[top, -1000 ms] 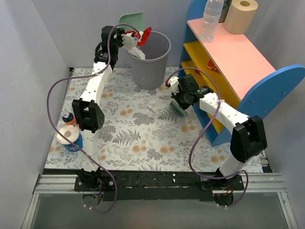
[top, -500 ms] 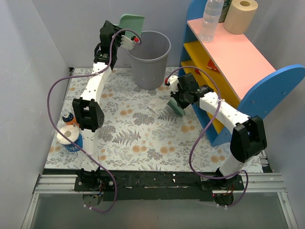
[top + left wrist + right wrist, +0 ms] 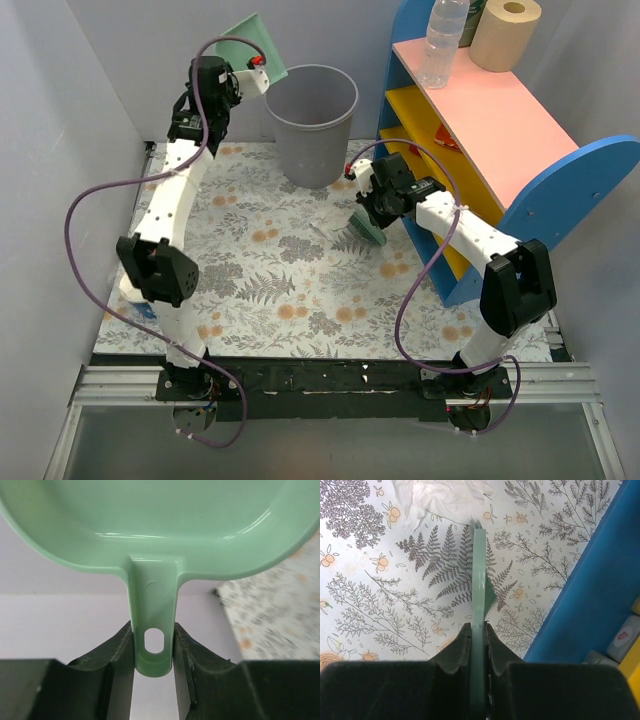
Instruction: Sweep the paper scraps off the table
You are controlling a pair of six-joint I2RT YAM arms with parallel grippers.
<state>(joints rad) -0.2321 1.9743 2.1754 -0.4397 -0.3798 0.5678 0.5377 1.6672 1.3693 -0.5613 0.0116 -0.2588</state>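
Floral table (image 3: 250,270) still holds a white scrap (image 3: 440,497); left gripper (image 3: 153,642) swings its clamped, emptied dustpan (image 3: 150,525) upper left, right gripper (image 3: 478,632) clamps the brush (image 3: 479,580)

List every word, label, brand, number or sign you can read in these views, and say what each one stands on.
No text can be read in any view.
On the clear bottle on the pink shelf top: any label is too small to read.
On the pale box at the right edge of the right wrist view: a round red mark, too blurred to read.
On the dustpan, brush and grey bin: no print shows.
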